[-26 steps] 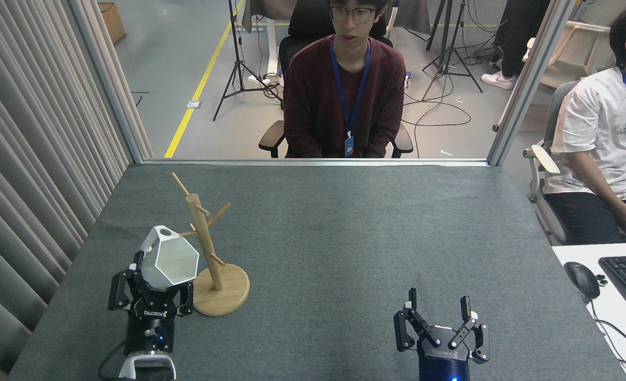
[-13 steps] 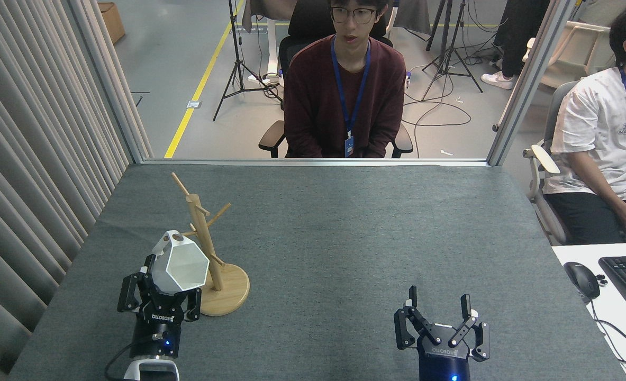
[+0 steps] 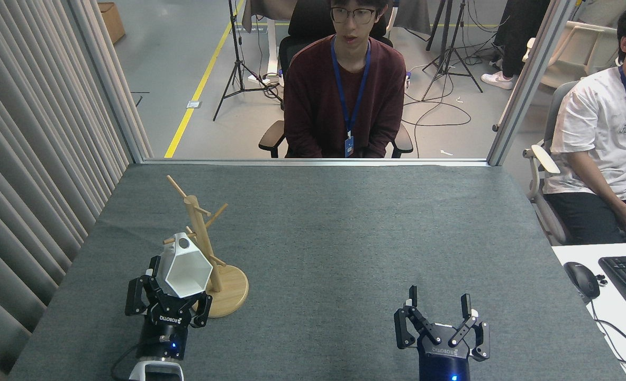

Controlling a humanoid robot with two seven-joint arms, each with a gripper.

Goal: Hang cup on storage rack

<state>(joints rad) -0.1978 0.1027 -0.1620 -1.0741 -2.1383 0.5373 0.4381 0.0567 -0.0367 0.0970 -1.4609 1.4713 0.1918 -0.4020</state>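
1. Cup [image 3: 184,269], white and faceted, sits in the left gripper [image 3: 168,296], whose fingers are opening around its lower body. It is off the table, with its hexagonal mouth tipped toward the camera and the holed tab uppermost, at about 12 o'clock on the rim.
2. That tilt seems deliberate: gripping the tapered base leaves the tab free, so the hole can meet a peg.
3. Storage rack [image 3: 202,244] stands just beside the cup, at its 3 o'clock, upright on its round base on the grey table [image 3: 344,238]. A short peg pokes out from the post at roughly 9 o'clock, its tip close to the tab's hole; I cannot tell whether it has entered the hole.
4. Judging by this, the hanging step is under way but not done: the gripper is letting go, though whether the cup hangs on the peg I cannot tell.
5. Right gripper [image 3: 439,309] hovers at the table's 5 o'clock, well apart from the rack, fingers spread and empty, likely parked out of the way.
6. One risk: pushing the cup sideways could nudge the light rack.
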